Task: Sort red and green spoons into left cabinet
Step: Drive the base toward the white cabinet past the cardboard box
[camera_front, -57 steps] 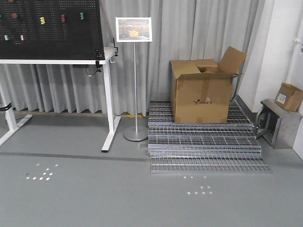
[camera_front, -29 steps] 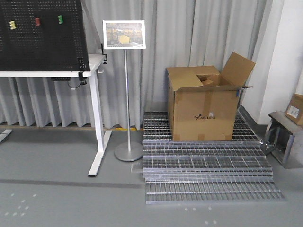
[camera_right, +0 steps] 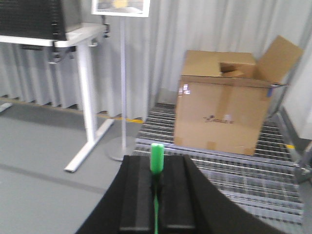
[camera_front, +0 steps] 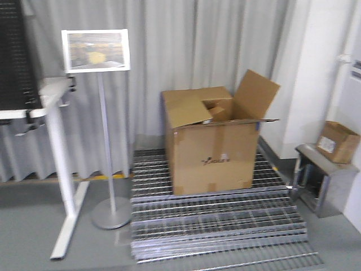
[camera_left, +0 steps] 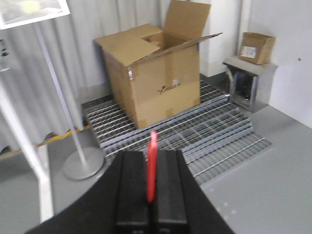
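In the left wrist view my left gripper (camera_left: 151, 161) is shut on the red spoon (camera_left: 152, 165), which stands edge-on between the black pads and pokes out past their tips. In the right wrist view my right gripper (camera_right: 156, 163) is shut on the green spoon (camera_right: 157, 158); its end sticks out above the tips and its thin handle runs down between the pads. The left cabinet is out of view in every view. Neither gripper shows in the front view.
An open cardboard box (camera_front: 211, 144) stands on stacked metal grates (camera_front: 217, 223). A sign stand (camera_front: 104, 130) and a white table leg (camera_front: 62, 186) are at left. A metal stool (camera_front: 324, 178) with a small box (camera_front: 337, 141) stands at right by the white wall.
The front view has swung to the right: the pegboard table and the sign stand slid left, the cardboard box looks larger, and the picture is now blurred.
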Controlling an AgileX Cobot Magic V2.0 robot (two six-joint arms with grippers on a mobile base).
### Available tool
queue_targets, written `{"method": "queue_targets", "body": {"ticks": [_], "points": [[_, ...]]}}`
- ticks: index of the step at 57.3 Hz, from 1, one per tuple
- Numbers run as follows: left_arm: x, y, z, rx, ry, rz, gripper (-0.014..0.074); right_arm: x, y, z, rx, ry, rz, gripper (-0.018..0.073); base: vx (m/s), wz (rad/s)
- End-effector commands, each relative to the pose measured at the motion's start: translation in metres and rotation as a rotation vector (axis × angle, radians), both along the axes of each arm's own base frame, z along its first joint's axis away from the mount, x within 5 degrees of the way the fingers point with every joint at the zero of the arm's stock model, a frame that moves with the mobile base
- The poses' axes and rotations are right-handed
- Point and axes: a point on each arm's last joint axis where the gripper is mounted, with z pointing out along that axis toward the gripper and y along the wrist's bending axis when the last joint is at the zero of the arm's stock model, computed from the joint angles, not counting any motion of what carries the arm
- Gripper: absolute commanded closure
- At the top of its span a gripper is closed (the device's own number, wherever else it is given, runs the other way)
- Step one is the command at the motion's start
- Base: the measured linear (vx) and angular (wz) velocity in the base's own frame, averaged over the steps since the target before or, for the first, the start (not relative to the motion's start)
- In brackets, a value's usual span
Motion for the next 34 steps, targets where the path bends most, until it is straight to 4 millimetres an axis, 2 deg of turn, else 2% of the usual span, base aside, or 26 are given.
{"method": "queue_targets", "body": {"ticks": [1, 34], "points": [[0.001, 0.0011, 0.0156, -0.045, -0.089, 0.02, 0.06, 0.0012, -0.0026, 0.0133, 0.035, -0.064, -0.035, 0.0562, 0.51, -0.5], [0.001, 0.0014, 0.0163, -0.046, -0.096, 0.022, 0.06, 0.0012, -0.0026, 0.0133, 0.035, -0.064, -0.035, 0.0562, 0.41, -0.69]]}}
